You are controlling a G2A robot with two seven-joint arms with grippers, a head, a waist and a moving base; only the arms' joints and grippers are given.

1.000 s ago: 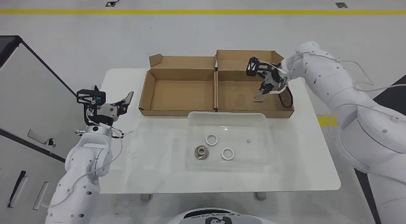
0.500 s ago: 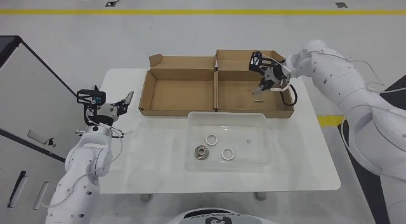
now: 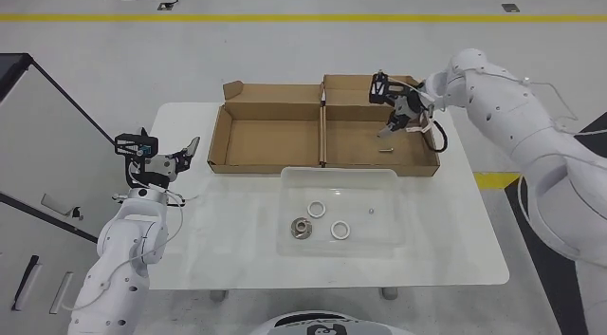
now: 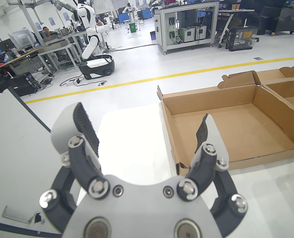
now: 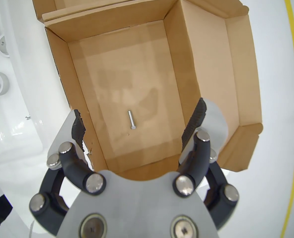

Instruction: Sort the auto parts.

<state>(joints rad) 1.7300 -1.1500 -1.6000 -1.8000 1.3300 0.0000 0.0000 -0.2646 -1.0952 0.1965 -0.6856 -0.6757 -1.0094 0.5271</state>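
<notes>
Progress: bolt (image 5: pixel 130 120) lies in right box (image 5: pixel 179 50).
Remaining: two rings (image 3: pixel 316 209), hub (image 3: pixel 301 228), small screw (image 3: pixel 371 210) in near tray (image 3: pixel 338 173); left box (image 3: pixel 270 142) empty.
Right fingers (image 5: pixel 194 121): spread, empty, over bolt.
Left fingers (image 4: pixel 86 125): spread, empty, at counter's (image 3: pixel 446 231) left.

The left arm (image 3: pixel 128 250) and right arm (image 3: pixel 493 107) wear glossy white rounded shells dotted with small dark screws. A thin black cable (image 3: pixel 434 138) loops off the right arm's wrist, over the table (image 3: pixel 455 231). The left pincer (image 4: pixel 143 111) and right pincer (image 5: pixel 139 106) match: silver-grey plate, bright round screw heads, black curved links, pale fingers faced with ribbed black pads (image 4: pixel 86 127).
</notes>
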